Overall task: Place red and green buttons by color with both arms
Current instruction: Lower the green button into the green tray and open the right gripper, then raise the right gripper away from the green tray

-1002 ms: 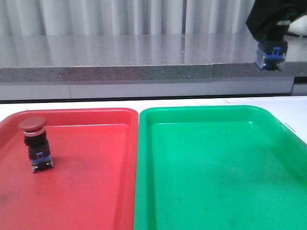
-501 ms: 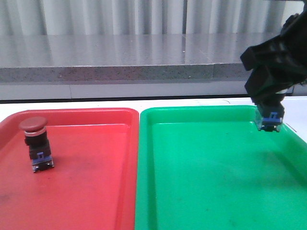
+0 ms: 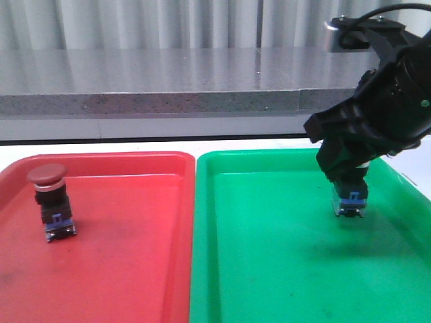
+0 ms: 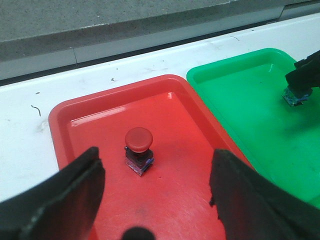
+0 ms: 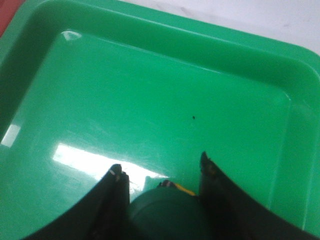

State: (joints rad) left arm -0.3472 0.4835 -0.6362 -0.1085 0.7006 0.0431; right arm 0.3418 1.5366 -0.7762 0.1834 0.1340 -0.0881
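The red button (image 3: 52,200) stands upright in the red tray (image 3: 135,269); it also shows in the left wrist view (image 4: 138,150). My left gripper (image 4: 155,195) is open and empty, well above and apart from it, and is out of the front view. My right gripper (image 3: 347,182) is shut on the green button (image 3: 350,202), whose blue base hangs just above the floor of the green tray (image 3: 269,269). In the right wrist view the green cap (image 5: 167,215) sits between the fingers (image 5: 117,200).
The two trays lie side by side on a white table (image 3: 101,147). A grey stone ledge (image 3: 168,81) runs behind them. In the left wrist view the right gripper with the green button (image 4: 296,95) hangs over the green tray's far corner.
My right gripper has come down and to the left with the green button, from high at the back right to low over the green tray. The red button has not moved.
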